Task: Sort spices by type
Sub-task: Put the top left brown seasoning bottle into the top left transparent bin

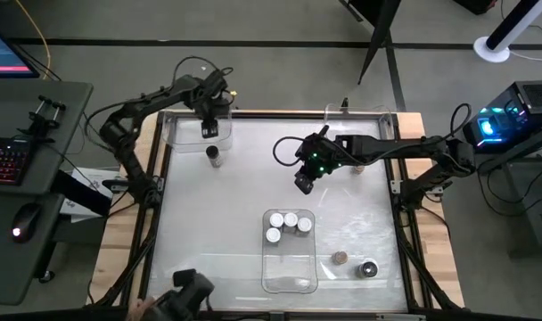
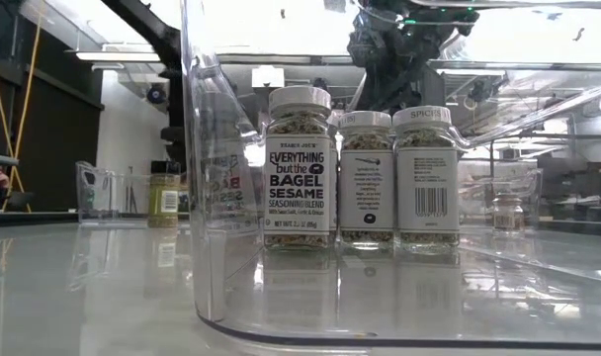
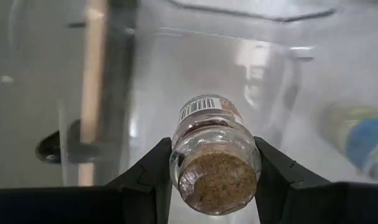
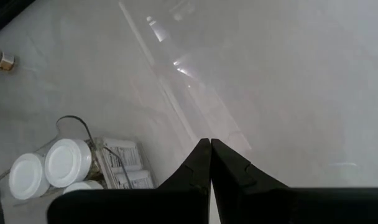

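My left pincer [image 1: 210, 125] pinches a jar [image 1: 210, 130] above the far-left tray [image 1: 177, 134], for sorting. Low view: 4 white-capped jars [image 2: 368, 178] grouped in 1 tray. Right pincer [image 4: 210, 163] pressed together, idle mid-table.

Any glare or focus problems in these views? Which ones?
Low view: bright backlight washes out the top, and the clear tray wall mirrors the bagel seasoning jar. Left wrist view: the jar in the left hand is fairly sharp, the background soft, and a second jar beside it is blurred. Right wrist view: streaks of glare on the table. High view: evenly lit.
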